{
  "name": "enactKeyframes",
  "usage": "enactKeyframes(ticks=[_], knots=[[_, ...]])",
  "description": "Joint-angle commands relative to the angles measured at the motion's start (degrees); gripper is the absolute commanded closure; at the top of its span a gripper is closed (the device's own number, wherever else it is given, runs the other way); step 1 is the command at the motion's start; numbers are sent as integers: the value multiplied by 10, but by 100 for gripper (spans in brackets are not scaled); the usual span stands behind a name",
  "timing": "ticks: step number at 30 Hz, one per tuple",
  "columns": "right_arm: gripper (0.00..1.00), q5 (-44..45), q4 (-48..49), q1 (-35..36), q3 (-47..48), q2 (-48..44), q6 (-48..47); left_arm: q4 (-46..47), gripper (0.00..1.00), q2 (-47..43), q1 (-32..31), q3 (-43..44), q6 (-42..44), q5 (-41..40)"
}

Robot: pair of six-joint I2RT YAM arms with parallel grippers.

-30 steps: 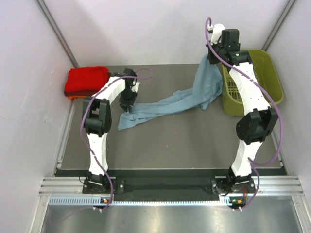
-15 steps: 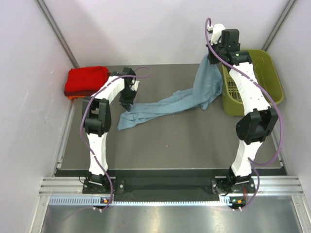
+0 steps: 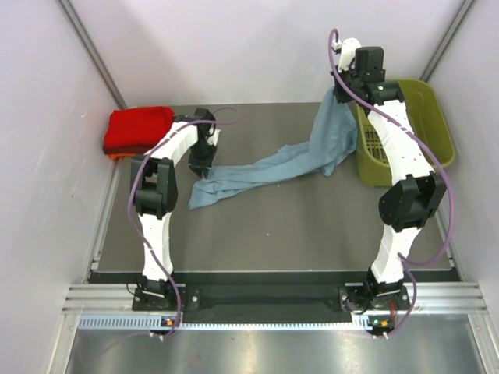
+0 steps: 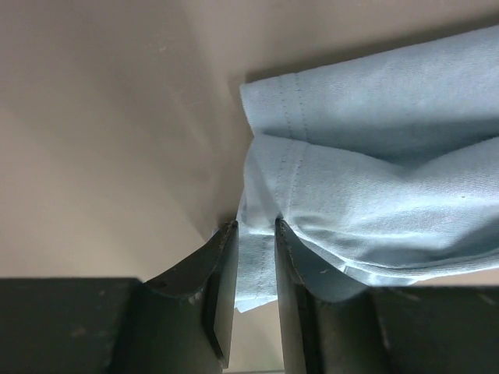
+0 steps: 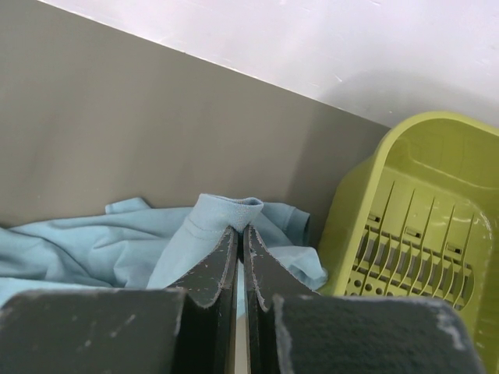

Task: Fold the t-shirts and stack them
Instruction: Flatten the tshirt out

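Beside the basket (image 3: 430, 111), right jaws pinch the t-shirt (image 3: 331, 140).

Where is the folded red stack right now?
In the top view, the red stack sits at the far left corner of the table, left of the left gripper, which is open at the blue shirt's edge.

Even bright overhead light, soft shadows, wrist foregrounds blurred
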Motion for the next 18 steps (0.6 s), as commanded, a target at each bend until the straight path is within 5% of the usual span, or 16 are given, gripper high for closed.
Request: enactKeyframes(ticks=[1, 18], knots=[[100, 9, 31, 9, 2, -11, -5, 5, 70, 5, 4, 9, -7, 5], [100, 17, 32, 17, 7, -5, -14, -6, 78, 9, 13, 6, -7, 75]])
